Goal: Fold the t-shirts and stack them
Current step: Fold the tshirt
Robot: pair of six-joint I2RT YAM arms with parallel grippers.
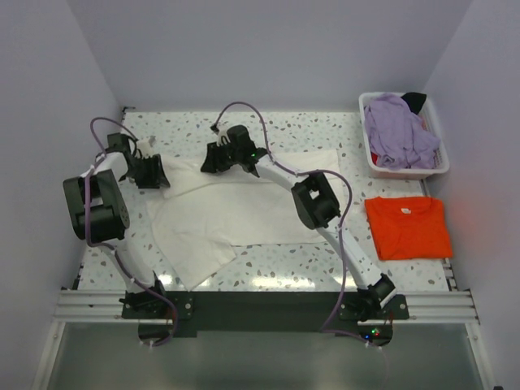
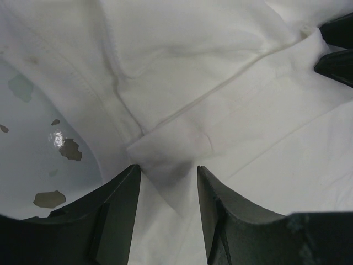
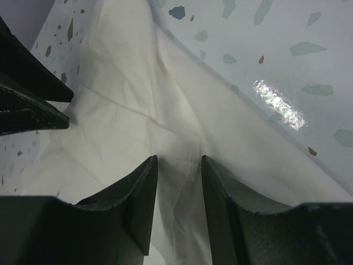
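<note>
The large cream-white t-shirt [image 1: 244,207] lies spread across the middle of the table, with its near left corner folded over. My left gripper [image 1: 154,175] is at its far left edge. In the left wrist view its jaws [image 2: 165,168] are open around a folded corner of the white cloth [image 2: 220,83]. My right gripper [image 1: 213,158] is at the shirt's far edge. In the right wrist view it [image 3: 177,160] is closing on a bunched ridge of the same cloth [image 3: 132,94]. The orange-red t-shirt [image 1: 408,227] lies folded flat at the right. The lavender t-shirt [image 1: 396,134] is crumpled in the basket.
A white plastic basket [image 1: 367,154] stands at the back right, with a dark item at its far corner [image 1: 414,101]. Grey walls close in the speckled table [image 1: 309,264] on the left, back and right. The other gripper's dark fingers show at the edge of each wrist view.
</note>
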